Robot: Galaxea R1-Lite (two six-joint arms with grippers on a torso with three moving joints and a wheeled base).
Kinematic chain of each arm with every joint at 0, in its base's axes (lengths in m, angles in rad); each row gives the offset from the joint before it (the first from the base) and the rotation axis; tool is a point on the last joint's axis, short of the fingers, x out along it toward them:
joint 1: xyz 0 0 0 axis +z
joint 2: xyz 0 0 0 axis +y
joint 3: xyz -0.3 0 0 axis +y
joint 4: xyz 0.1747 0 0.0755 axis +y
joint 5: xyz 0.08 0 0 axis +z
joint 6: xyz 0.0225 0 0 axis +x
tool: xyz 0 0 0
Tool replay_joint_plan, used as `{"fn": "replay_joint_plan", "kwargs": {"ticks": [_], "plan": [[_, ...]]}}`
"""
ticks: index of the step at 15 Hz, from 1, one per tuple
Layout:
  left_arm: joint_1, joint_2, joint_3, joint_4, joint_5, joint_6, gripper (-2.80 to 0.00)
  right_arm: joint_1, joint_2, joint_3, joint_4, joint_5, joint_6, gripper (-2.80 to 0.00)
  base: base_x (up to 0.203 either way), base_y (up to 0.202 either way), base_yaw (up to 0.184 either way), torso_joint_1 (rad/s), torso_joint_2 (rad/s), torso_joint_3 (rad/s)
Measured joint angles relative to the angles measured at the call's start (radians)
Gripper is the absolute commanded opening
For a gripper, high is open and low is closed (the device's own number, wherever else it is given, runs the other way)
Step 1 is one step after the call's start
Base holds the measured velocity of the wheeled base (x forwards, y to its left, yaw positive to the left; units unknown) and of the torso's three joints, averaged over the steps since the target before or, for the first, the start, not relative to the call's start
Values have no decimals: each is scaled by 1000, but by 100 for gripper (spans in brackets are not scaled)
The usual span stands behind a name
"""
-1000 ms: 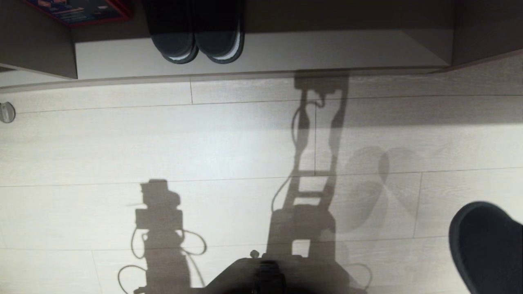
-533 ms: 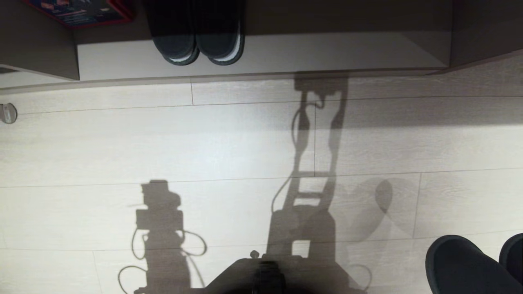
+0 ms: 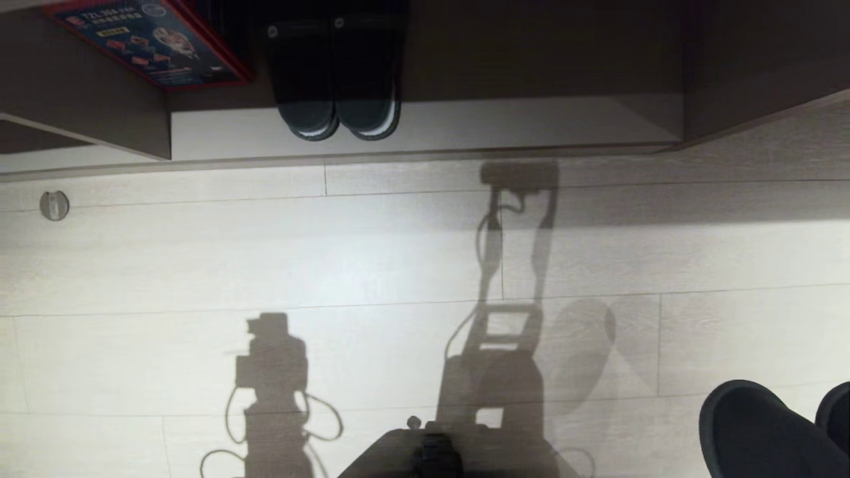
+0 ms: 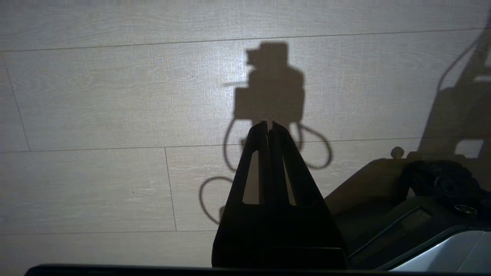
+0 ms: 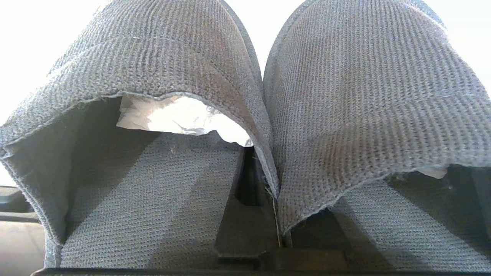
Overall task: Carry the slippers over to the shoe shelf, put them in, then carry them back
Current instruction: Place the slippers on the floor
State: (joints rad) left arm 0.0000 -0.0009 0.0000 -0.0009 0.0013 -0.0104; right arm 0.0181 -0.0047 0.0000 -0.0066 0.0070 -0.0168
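The slippers [image 3: 757, 431] are dark grey-blue and hang at the lower right corner of the head view, above the floor. In the right wrist view the two knitted toe bands [image 5: 161, 69] sit side by side with white paper stuffing inside. My right gripper [image 5: 261, 184] is between them, shut on their inner edges. The shoe shelf [image 3: 498, 123] is across the floor at the far side, with a pale base and brown walls. My left gripper [image 4: 269, 128] hangs shut and empty over the floor at the left.
A dark pair with pale sole rims [image 3: 335, 113] stands in the shelf's left part, beside a red-edged printed box [image 3: 149, 40]. A small round stop [image 3: 54, 204] sits on the floor at the far left. My base [image 3: 431, 451] shows at the bottom middle.
The head view has tilted, so the shelf sits lower and shows more depth. The held slippers have sunk toward the bottom right corner and the second one has come into view.
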Motion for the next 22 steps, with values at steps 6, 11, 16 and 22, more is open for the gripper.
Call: {"fn": "replay_joint_plan", "kwargs": {"ticks": [6,11,16,22], "plan": [[0,0,0,0,0,-1,-280,0,0,0,1,0,0,-280,0,0,0,5,3,205],[0,0,0,0,0,-2,-280,0,0,0,1,0,1,-280,0,0,0,1,2,207],[1,0,0,0,0,-2,-280,0,0,0,1,0,0,-280,0,0,0,2,2,206],[0,0,0,0,0,-3,-280,0,1,0,1,0,0,-280,0,0,0,2,-1,201]]}}
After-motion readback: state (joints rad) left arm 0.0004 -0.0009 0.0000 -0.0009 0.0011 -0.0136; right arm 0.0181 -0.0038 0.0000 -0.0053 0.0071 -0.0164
